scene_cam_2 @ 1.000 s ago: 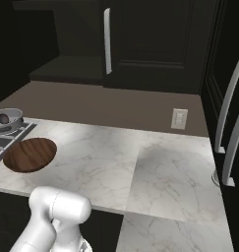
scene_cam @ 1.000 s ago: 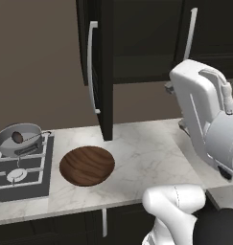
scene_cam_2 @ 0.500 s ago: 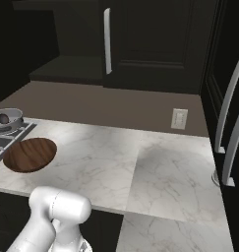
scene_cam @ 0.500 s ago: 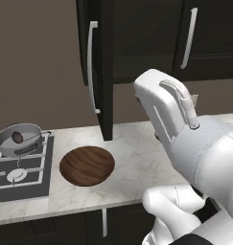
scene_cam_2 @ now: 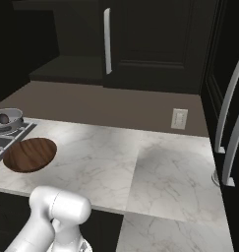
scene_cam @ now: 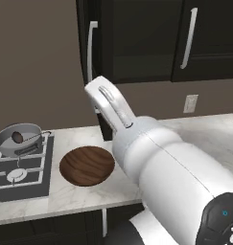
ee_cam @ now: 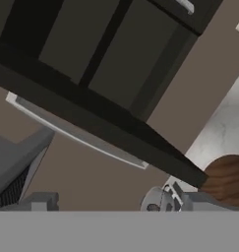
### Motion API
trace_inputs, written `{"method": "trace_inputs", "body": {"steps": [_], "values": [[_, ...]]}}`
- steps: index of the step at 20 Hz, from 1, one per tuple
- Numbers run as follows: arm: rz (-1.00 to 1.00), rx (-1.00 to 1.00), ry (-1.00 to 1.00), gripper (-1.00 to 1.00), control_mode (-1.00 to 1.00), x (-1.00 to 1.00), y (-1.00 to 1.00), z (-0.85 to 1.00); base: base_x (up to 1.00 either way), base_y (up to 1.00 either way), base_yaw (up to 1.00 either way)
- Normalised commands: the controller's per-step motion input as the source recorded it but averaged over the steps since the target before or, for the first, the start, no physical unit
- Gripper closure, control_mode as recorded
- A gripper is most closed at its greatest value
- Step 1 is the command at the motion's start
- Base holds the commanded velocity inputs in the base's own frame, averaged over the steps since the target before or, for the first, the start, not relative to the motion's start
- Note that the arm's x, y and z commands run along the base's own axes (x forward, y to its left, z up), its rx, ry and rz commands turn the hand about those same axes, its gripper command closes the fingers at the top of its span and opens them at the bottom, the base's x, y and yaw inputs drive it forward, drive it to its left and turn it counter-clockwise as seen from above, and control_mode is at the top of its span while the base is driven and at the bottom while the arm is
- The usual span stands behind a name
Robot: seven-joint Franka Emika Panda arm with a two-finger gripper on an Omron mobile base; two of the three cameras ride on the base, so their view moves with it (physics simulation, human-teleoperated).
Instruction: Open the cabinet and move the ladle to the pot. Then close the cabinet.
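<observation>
The black-brown cabinet [scene_cam: 137, 43] has its left door [scene_cam: 99, 57] swung open, with the pale bar handle [scene_cam: 91, 50] on it; the right door is closed. My gripper [ee_cam: 122, 205] is open and holds nothing. It looks at the open door's edge [ee_cam: 96, 120] and handle [ee_cam: 76, 130] from a short way off. My white hand [scene_cam: 106, 98] is raised in front of that door. The grey pot [scene_cam: 19, 139] stands on the hob at the left. The ladle [scene_cam: 17, 138] lies in it, scoop down and thin stem over the rim. From the right base, pot [scene_cam_2: 7, 118] and ladle [scene_cam_2: 3, 118] sit far left.
A wide brown wooden dish [scene_cam: 87, 165] lies on the marble counter [scene_cam_2: 140, 162] beside the hob [scene_cam: 12, 177]. A wall outlet [scene_cam_2: 179, 118] sits on the backsplash. Tall pale handles [scene_cam_2: 228, 123] stand at the right edge. My arm's bulk [scene_cam: 175, 177] covers the counter's right part.
My arm has swung from the right side leftward and up to the open cabinet door. The gripper stays open. Pot, ladle and dish have not moved.
</observation>
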Motion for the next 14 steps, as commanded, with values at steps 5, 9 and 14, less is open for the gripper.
{"method": "trace_inputs", "body": {"steps": [5,9,14], "values": [[-0.15,0.0,0.0,-1.0,-1.0,0.7,0.24,-0.21,0.0,0.0,0.0],[-0.13,-0.01,0.0,-1.0,-1.0,0.6,0.25,-0.36,0.0,0.0,0.0],[-0.13,0.0,0.0,-1.0,-1.0,0.43,0.12,-0.14,0.0,0.0,0.0]]}}
